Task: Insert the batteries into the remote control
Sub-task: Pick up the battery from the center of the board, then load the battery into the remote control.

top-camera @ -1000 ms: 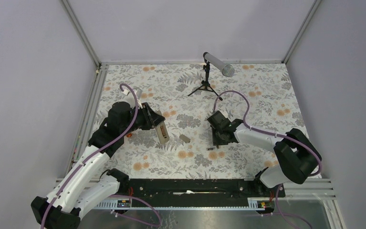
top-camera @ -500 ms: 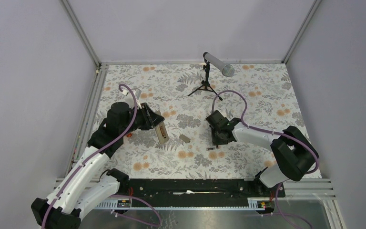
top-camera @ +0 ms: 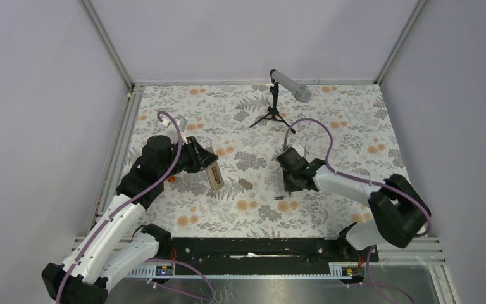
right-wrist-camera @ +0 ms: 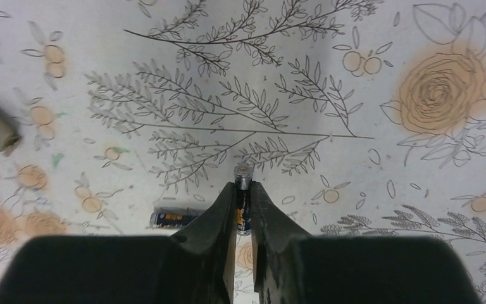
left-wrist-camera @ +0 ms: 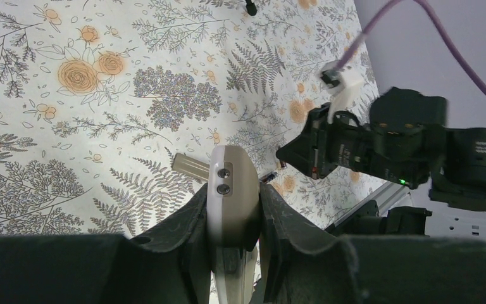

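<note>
One battery (right-wrist-camera: 243, 176), likely light and slick, I am pinching mid-body in the narrowed right gripper (right-wrist-camera: 242, 193); the left gripper (left-wrist-camera: 233, 193) is clamping the remote (left-wrist-camera: 228, 166).

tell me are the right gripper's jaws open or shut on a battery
Shut on a battery: it sits pinched between the right gripper fingers, metallic tip poking out.

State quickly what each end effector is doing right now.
Left end effector: closed, holding the remote control.
Right end effector: closed on one battery.
</note>
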Robot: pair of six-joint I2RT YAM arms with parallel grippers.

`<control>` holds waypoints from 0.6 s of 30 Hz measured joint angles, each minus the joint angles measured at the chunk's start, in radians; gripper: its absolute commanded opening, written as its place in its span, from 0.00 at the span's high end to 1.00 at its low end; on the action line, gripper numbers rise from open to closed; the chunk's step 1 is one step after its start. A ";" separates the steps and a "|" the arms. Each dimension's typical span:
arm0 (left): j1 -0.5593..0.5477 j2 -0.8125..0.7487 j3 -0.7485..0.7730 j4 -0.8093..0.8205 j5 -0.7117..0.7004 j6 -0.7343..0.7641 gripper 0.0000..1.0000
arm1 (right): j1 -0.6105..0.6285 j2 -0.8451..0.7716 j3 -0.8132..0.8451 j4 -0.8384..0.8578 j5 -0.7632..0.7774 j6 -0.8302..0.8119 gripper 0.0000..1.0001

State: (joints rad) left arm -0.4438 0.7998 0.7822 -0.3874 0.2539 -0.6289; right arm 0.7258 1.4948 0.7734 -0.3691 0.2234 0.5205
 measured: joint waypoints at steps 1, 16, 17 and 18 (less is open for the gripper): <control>0.000 0.000 0.000 0.000 0.000 0.000 1.00 | 0.000 -0.027 -0.013 0.009 0.001 0.000 0.88; 0.000 0.082 -0.002 0.106 0.101 -0.052 1.00 | 0.001 -0.756 -0.212 0.393 -0.189 -0.017 0.85; 0.000 0.097 -0.002 0.121 0.119 -0.063 1.00 | 0.001 -0.773 -0.209 0.403 -0.211 -0.017 0.85; 0.000 0.114 -0.002 0.139 0.139 -0.077 1.00 | 0.001 -0.786 -0.202 0.415 -0.231 -0.015 0.84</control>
State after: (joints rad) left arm -0.4438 0.9138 0.7807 -0.2485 0.3931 -0.7063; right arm 0.7265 0.7086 0.5716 0.0460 -0.0074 0.5053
